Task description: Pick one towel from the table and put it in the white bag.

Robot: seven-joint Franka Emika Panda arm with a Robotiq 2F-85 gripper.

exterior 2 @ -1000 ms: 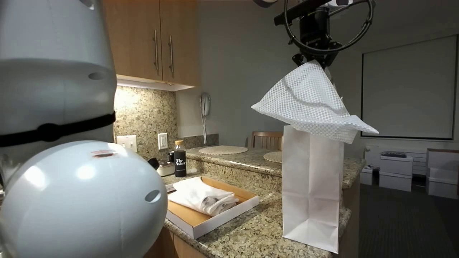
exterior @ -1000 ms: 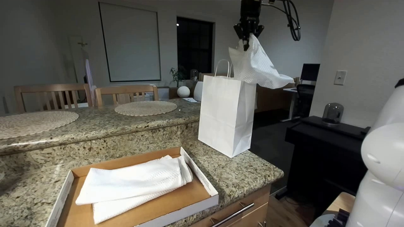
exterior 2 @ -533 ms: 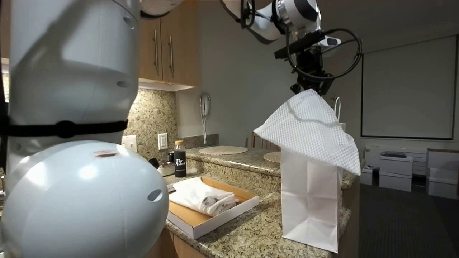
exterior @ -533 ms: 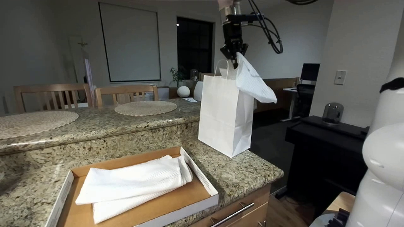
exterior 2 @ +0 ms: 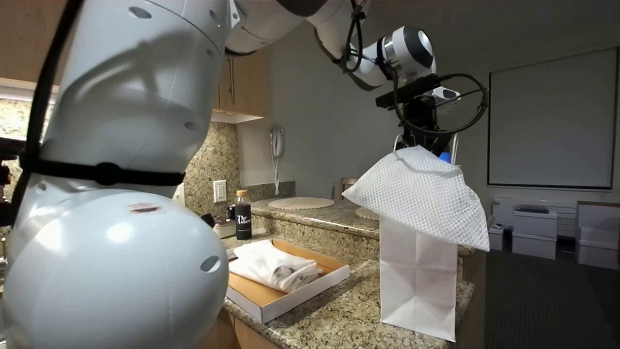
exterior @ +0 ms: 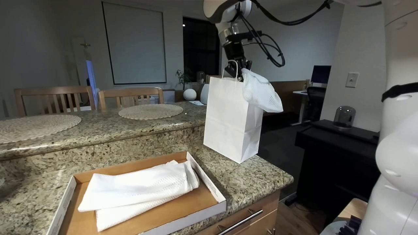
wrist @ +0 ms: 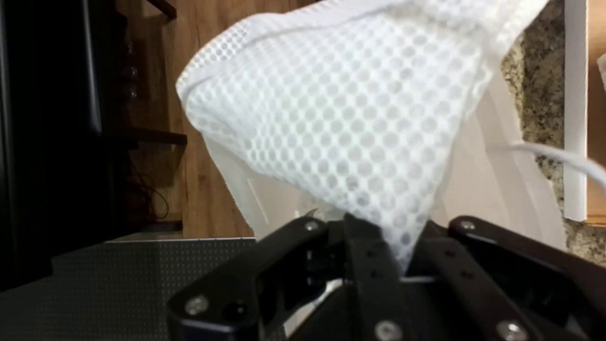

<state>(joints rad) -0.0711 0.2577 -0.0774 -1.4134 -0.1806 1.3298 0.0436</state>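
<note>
- Tool condition: your gripper (wrist: 397,237) stands closed down narrow, pinching a gathered end of the towel (wrist: 355,113).
- Change noted: against a second ago, the gripper sits lower and farther in over the white bag (exterior: 225,117), at about the height of its rim (exterior: 218,79) rather than clear above it.
- Towel location: the loose part hangs over the bag's side and down outside it, in both exterior views.
- Meaning for the task: I judge this the lowering step, placement incomplete. You likely need to bring the hanging part over the rim before letting go (released here, it may well slide off outside).
- Bag condition: upright at the end of the granite counter (exterior: 251,179).
- View difference: in an exterior view the fingertips (exterior: 240,78) show at rim level, beside the towel; in an exterior view the spread towel (exterior 2: 421,198) covers the upper part of the bag and screens them from you.
- Wrist view: this alone shows you the pinch itself, with the bag's pale paper on both sides of the towel; a handle (wrist: 568,158) curves off toward the tray (wrist: 575,94). How far any towel reaches into the bag, you cannot tell from any view.
</note>
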